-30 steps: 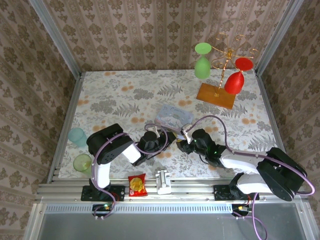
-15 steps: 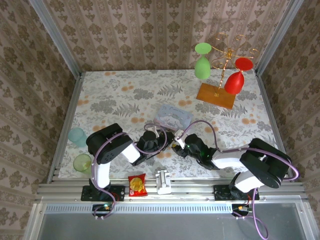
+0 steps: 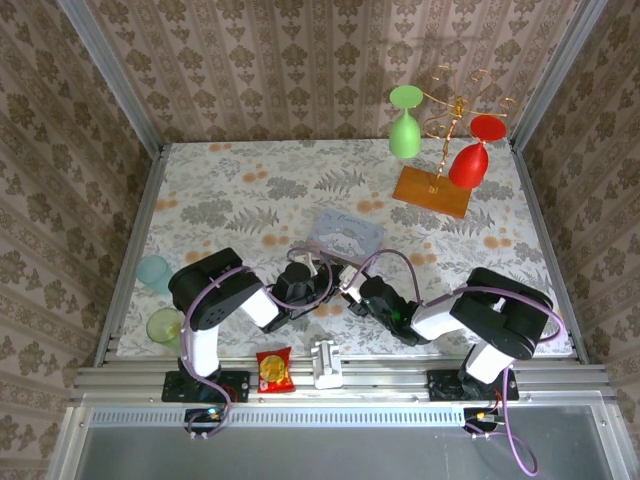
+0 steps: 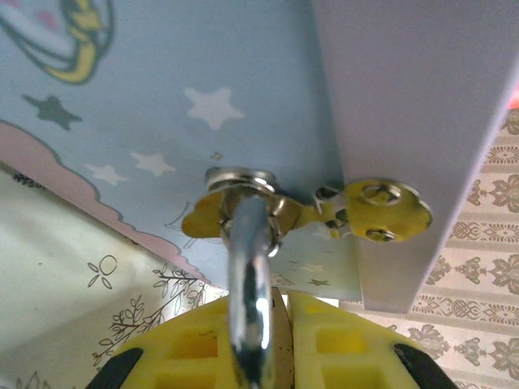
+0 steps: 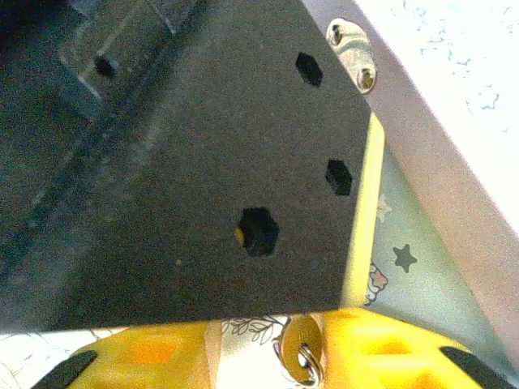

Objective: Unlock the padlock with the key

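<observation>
tin (image 4: 162, 81): pale blue, star and cartoon print
left gripper (image 4: 280, 301): closed on padlock (image 4: 250, 275) body, at tin's hasp (image 4: 381, 207)
right gripper (image 5: 272, 334): key (image 5: 300, 344) between fingers (image 5: 389, 347), grip unclear

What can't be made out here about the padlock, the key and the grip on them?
Padlock body: left wrist view, hidden between the fingers of the left claw and cut by the bottom edge.
Key blade: right wrist view, cut by the bottom edge; whether the right claw pinches it is unclear.
Top view: both too small, covered where the claws meet.
</observation>
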Motion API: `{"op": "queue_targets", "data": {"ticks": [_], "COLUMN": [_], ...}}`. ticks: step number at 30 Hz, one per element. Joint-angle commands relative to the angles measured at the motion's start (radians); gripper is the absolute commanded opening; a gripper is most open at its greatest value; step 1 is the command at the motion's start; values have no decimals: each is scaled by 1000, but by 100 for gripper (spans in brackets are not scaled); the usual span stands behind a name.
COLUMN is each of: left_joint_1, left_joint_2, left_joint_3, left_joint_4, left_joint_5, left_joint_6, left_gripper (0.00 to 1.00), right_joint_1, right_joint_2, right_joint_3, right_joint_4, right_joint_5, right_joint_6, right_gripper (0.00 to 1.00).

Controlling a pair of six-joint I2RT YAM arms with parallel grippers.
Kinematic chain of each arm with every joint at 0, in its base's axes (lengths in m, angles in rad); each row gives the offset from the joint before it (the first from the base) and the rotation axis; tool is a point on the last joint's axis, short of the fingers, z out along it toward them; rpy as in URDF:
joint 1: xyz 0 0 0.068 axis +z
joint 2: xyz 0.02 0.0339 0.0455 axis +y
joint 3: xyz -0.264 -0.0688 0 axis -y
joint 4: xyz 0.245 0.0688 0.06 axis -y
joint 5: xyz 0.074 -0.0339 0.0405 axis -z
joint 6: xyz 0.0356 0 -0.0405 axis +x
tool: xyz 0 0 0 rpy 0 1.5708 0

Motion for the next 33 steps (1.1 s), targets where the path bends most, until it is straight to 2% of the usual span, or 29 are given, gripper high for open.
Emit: {"op": "queue_targets", "data": {"ticks": [1,4,10,15,18,22,25,26,30,32,33], "left_joint_1": [-14,-15,-16,-11,-5,2,8,8,12,11,13], "left_joint_2": [-9,-7,0,-9,-14,-28,-43,-45,-50,-63,-70], "left_joint_3": [4,0,-14,-14,-17,-26,-30,-33,-41,-61,-77], "left_joint_4": [69,68,67,66,67,67,66,67,66,66,60], "left_joint_5": [35,35,34,34,33,28,27,27,22,-8,-31], "left_joint_6": [-2,3,13,19,20,25,33,32,50,68,79], "left_gripper": [0,0,0,4,6,6,12,16,14,23,25], "right_joint_1": [4,2,-39,-119,-151,-185,-219,-222,-240,-252,-257], "right_joint_2": [-10,-15,-44,-67,-71,-67,-60,-61,-65,-71,-76], "right_joint_3": [3,7,10,1,-2,-26,-53,-50,-41,-49,-56], "right_joint_4": [44,38,-9,-26,-39,-23,34,29,23,35,44], "right_joint_5": [18,-21,-208,-458,-564,-615,-660,-671,-724,-742,-747], "right_joint_6": [-15,-11,40,156,211,265,310,315,357,381,392], "right_gripper": [31,26,19,18,16,14,14,14,14,14,14]}}
